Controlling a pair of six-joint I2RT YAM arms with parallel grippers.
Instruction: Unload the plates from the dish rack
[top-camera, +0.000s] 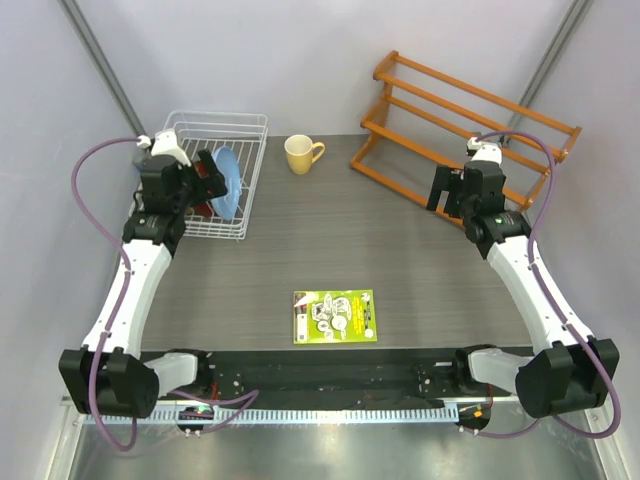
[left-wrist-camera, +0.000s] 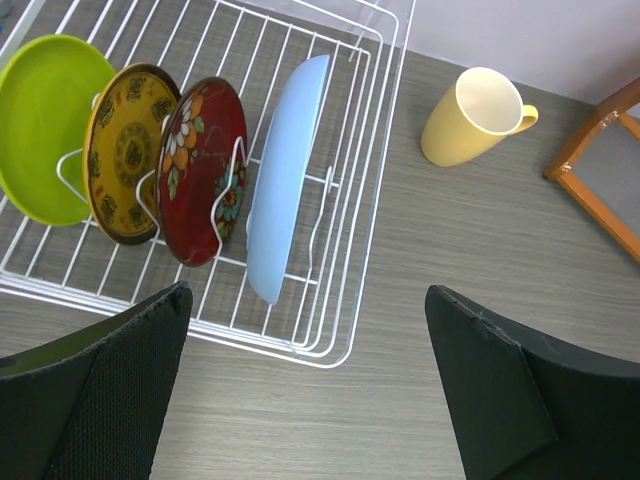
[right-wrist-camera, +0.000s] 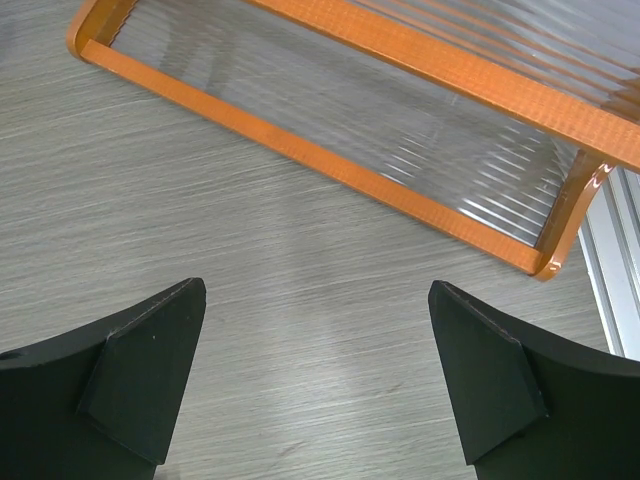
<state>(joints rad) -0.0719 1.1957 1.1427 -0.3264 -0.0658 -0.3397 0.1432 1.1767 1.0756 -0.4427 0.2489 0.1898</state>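
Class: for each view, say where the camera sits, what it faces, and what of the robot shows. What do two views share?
Top: above, behind the bases, facing down at the table; both arms show.
Left wrist: on arm, faces dish rack, plates, mug; open left gripper shows.
Right wrist: on arm, faces orange rack; open right gripper shows.
Shared: mug, in top and left wrist.

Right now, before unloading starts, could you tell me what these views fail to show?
Top view: the left arm hides most plates in the dish rack; only the blue plate shows clearly.
Left wrist view: the lime green plate is cut by the left edge.
Top view: print on the green leaflet is too small.
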